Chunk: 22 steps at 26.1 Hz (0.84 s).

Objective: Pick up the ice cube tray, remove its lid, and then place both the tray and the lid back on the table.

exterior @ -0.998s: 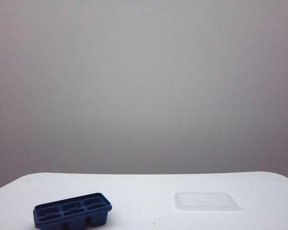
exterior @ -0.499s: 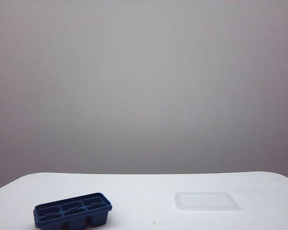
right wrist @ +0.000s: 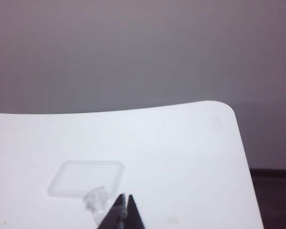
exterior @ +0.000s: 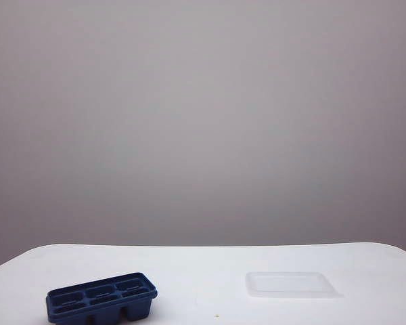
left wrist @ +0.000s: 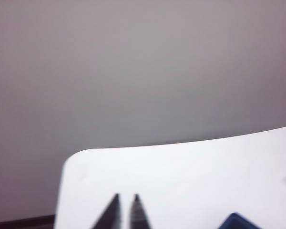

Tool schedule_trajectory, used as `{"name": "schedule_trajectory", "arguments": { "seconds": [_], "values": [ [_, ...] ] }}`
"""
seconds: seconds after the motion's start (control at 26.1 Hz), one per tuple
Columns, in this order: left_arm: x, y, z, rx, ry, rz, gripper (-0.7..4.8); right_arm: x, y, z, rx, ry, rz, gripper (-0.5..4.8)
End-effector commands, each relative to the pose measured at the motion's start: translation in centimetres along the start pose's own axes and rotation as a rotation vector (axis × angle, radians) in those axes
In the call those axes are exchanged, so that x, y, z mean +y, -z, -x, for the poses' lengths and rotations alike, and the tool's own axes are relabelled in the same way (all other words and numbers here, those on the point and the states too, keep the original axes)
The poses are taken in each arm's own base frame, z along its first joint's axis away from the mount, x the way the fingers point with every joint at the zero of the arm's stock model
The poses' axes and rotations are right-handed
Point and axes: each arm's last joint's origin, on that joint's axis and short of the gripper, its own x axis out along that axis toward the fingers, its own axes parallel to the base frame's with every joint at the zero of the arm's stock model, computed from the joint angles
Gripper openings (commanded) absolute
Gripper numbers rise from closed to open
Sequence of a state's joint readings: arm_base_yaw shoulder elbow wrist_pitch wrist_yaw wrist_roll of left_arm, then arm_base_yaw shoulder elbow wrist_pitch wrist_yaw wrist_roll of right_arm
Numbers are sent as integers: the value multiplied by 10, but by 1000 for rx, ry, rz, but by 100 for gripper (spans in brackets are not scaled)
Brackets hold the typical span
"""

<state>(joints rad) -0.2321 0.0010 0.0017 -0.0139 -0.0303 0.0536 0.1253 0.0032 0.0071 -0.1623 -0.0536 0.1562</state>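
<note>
Exterior view: a wide white matte worktop (exterior: 203, 271) w/ rounded corners fills the lower part of the picture, plain grey wall behind. A small dark navy-blue rectangular ice cube tray (exterior: 101, 299) of soft plastic, six square compartments in two rows of three, sits upright and uncovered near the worktop's front edge, toward its left end. A thin flat translucent whitish plastic lid (exterior: 291, 284) w/ rounded corners lies flat on the worktop toward the right end, well apart from the tray. No arm or gripper shows in this view.

Left wrist view: the left gripper (left wrist: 124, 212) shows as two dark pointed fingertips nearly together, only a narrow gap between them, holding nothing. It hangs above bare worktop near a rounded corner. One blue corner of the tray (left wrist: 238, 222) peeks in at the picture's edge, off to one side of the gripper, not touching it.

Right wrist view: the right gripper (right wrist: 123, 210) has its dark fingertips pressed together, nothing between them. The lid (right wrist: 86, 178) lies flat on the worktop just beyond the tips. A small crumpled clear scrap (right wrist: 96, 199) sits beside the tips; can't tell if it touches them.
</note>
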Motion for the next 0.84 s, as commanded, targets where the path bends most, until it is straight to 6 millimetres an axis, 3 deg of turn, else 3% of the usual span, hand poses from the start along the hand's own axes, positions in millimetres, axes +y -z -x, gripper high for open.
{"name": "schedule_trajectory", "arguments": {
  "seconds": [0.04, 0.19, 0.84],
  "values": [
    [4, 0, 0, 9, -6, -9, -5, 0, 4, -1, 23, -6, 3, -7],
    [6, 10, 1, 113, -17, -19, -5, -1, 4, -1, 25, 41, 3, -7],
    [6, 10, 1, 116, -16, -11, -4, -1, 4, -1, 18, 38, 0, -6]
  ]
}}
